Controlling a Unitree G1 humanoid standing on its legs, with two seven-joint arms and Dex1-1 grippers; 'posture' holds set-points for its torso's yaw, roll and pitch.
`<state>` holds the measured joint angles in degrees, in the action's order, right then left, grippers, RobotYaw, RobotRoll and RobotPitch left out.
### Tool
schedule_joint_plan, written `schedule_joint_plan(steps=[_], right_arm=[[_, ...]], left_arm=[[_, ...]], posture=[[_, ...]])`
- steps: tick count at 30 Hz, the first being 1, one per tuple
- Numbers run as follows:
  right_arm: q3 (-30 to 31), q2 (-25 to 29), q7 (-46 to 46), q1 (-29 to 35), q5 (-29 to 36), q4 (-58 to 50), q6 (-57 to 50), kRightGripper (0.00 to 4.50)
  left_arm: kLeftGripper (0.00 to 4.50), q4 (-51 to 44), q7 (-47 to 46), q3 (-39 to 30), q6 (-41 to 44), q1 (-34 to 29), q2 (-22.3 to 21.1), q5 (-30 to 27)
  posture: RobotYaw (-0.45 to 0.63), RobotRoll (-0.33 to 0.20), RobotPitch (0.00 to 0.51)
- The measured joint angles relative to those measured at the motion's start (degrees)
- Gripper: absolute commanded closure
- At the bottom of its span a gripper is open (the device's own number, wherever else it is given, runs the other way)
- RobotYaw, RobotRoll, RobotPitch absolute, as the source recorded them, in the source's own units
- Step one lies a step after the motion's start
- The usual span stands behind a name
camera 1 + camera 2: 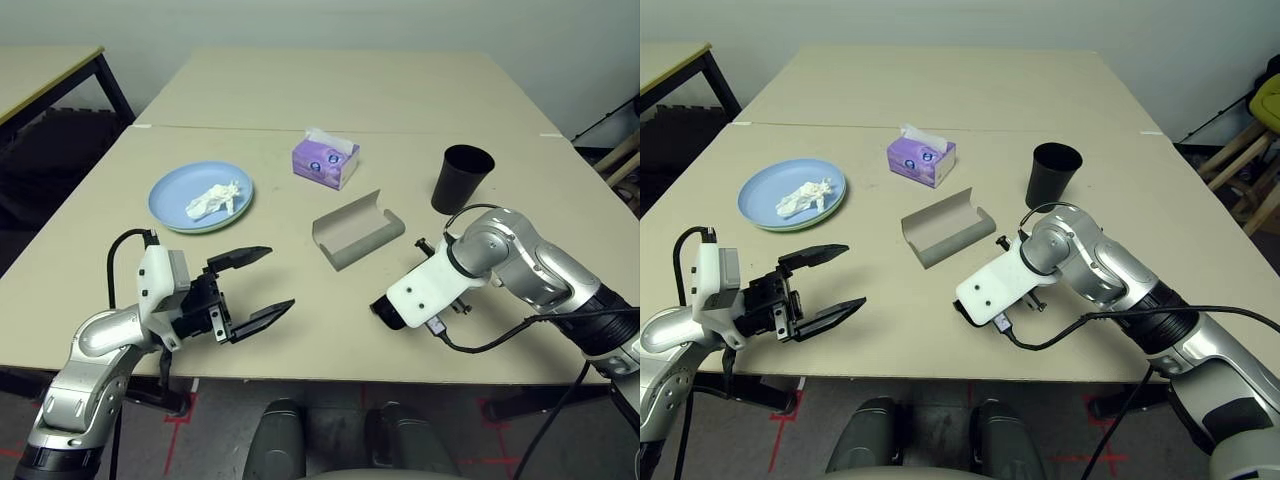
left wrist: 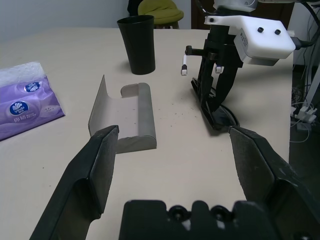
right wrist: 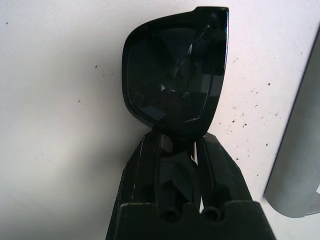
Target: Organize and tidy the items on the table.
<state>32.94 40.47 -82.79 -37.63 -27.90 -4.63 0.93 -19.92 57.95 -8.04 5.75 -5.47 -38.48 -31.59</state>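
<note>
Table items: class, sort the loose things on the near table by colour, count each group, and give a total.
Black: 2, cup, sunglasses
Grey: 1, case
Purple: 1, tissue box
Blue: 1, plate
White: 1, tissue
Total: 6
A green rim shows under the plate; not counted.

Beige table (image 1: pixel 300 330) carries a plate (image 1: pixel 170 195), tissue box (image 1: pixel 325 160), open case (image 1: pixel 357 233), cup (image 1: pixel 461 178), and sunglasses (image 3: pixel 175 75), apparently touching down.

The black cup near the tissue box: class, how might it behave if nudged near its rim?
The black cup stands upright, tall and tapering to a narrower base, so it would probably tip rather than slide. It looks empty and thin-walled, so likely light. Once toppled, it may roll in a curve.
</note>
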Motion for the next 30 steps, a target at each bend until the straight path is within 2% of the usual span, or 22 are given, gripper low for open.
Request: schedule_joint_plan(steps=[7,9,11,20,30], right_arm=[[-0.20,0.20,-0.38,-0.49,1.10,0.04,-0.62,3.44],[-0.90,0.85,-0.87,-1.24,2.10,0.03,-0.97,3.72],[-1.92,1.38,-1.04,-1.88,2.84,0.03,-1.39,4.18],[-5.60,3.58,-3.99,-6.69,8.42,-0.97,-3.76,4.19],[-6.39,1.31,-2.63,-14.89,10.25,3.78,-2.75,4.19]], left_arm=[[0.00,-0.04,-0.25,0.11,0.05,-0.02,0.00,0.00],[0.00,-0.06,-0.26,0.12,0.13,-0.02,0.00,0.00],[0.00,-0.13,-0.27,0.13,0.20,-0.02,0.00,0.00],[0.00,-0.13,-0.27,0.12,0.39,-0.02,0.00,-0.01],[0.00,-0.09,-0.24,0.12,0.45,0.03,-0.01,0.00]], posture=[[0.20,0.000,0.048],[0.20,0.000,0.048],[0.20,0.000,0.053],[0.19,0.000,0.055],[0.19,0.000,0.054]])
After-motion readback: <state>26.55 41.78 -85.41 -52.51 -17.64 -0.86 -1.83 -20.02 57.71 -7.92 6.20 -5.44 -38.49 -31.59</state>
